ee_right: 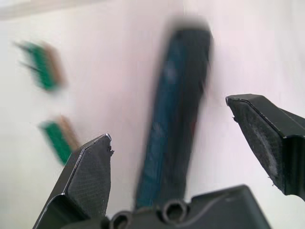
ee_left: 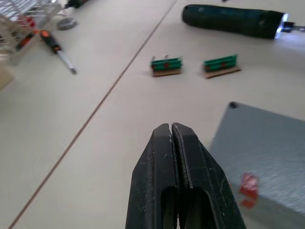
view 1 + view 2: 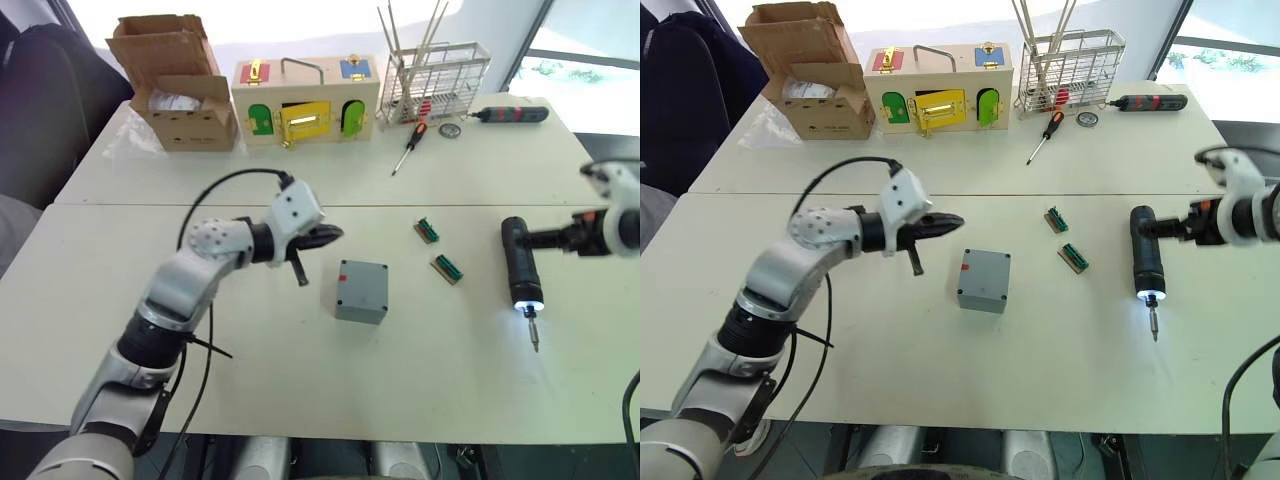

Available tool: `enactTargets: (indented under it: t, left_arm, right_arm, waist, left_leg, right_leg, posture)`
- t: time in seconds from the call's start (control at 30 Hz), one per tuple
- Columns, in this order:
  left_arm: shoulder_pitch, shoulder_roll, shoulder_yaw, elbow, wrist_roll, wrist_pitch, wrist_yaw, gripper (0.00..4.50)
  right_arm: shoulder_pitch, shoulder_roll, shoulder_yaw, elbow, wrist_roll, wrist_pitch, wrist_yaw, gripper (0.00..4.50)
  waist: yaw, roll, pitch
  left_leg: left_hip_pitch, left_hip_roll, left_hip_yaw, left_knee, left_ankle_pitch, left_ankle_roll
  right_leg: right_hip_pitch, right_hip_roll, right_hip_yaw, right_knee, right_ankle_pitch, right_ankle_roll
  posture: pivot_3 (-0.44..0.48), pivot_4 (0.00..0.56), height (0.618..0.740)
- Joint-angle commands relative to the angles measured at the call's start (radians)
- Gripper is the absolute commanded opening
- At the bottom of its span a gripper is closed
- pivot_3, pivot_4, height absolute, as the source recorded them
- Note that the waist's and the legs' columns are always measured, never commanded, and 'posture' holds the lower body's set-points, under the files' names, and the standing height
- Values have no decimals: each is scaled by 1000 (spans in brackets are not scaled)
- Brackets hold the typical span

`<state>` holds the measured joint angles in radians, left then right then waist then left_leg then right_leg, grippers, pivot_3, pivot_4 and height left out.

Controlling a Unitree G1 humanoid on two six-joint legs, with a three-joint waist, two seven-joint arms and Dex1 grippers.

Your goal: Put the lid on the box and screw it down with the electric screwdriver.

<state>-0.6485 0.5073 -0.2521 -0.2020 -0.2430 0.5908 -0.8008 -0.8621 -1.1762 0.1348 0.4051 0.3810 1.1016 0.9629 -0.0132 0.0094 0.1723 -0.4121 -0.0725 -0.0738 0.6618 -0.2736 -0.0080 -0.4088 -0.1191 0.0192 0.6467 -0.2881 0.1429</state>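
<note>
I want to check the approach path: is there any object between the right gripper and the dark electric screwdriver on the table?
Nothing visible is in the way. The right gripper is open, and the thick dark blue-black electric screwdriver lies just ahead between its fingers. The two small green connectors lie off to the side, toward the grey box.

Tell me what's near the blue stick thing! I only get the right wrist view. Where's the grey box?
Observer: The box stands mid-table, to the left of the electric screwdriver, with two small green parts lying between them.
Operator: Is the screwdriver switched on?
Observer: A white light glows at its front end, just behind the bit.
Operator: Where's my other hand?
Observer: The left hand is shut and holds nothing, close to the box's far left corner.
</note>
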Motion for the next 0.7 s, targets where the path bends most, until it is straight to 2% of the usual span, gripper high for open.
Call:
enactTargets:
  t: [0.03, 0.17, 0.27, 0.33, 0.47, 0.7]
  left_arm:
    - [-19, 44, -4, 59, 65, -40, -8, 0]
    - [-5, 71, -46, 70, 69, -45, -79, 0]
    - [12, 71, -79, 53, 59, -25, -127, 0]
    - [19, 72, -92, 45, 61, -21, -146, 0]
    - [33, 54, -151, 35, 72, -17, -178, 0]
    - [6, -19, -214, 108, 109, -45, -183, 0]
  right_arm:
    - [60, 18, -114, -203, 64, -63, 38, 4470]
    - [371, 47, -210, -652, 223, -89, 135, 4470]
    - [532, 84, -204, -837, 252, -82, 96, 4470]
    - [584, 94, -200, -888, 248, -95, 79, 4470]
    - [629, 186, -152, -928, 228, -110, -13, 4470]
    - [619, 280, -82, -937, 206, -118, -95, 4470]
  waist:
    - [3, -1, 0]
    - [23, -4, 1]
    - [32, -4, 1]
    - [29, -4, 1]
    - [24, -6, 0]
    - [26, -6, 1]
  left_leg:
    - [0, 0, 0, 0, 0, 0]
    - [-1, 0, -3, 1, 0, 0]
    - [-4, -1, -4, 5, 0, 0]
    - [-4, -2, -4, 6, 0, 0]
    - [-3, -2, -4, 6, 0, -1]
    - [-3, -1, -5, 5, 1, -1]
  right_leg:
    - [0, 0, 0, 0, 0, 0]
    - [2, 0, -2, 0, 0, 0]
    - [1, -1, -2, 1, 0, 0]
    - [1, -1, -1, 1, 0, 0]
    - [1, -1, -1, 2, 0, 0]
    - [1, 0, -1, 2, 0, 0]
  posture:
    - [0, 150, 730]
    - [0, 150, 730]
    - [0, 150, 730]
    - [0, 150, 730]
    - [0, 150, 730]
    - [0, 150, 730]
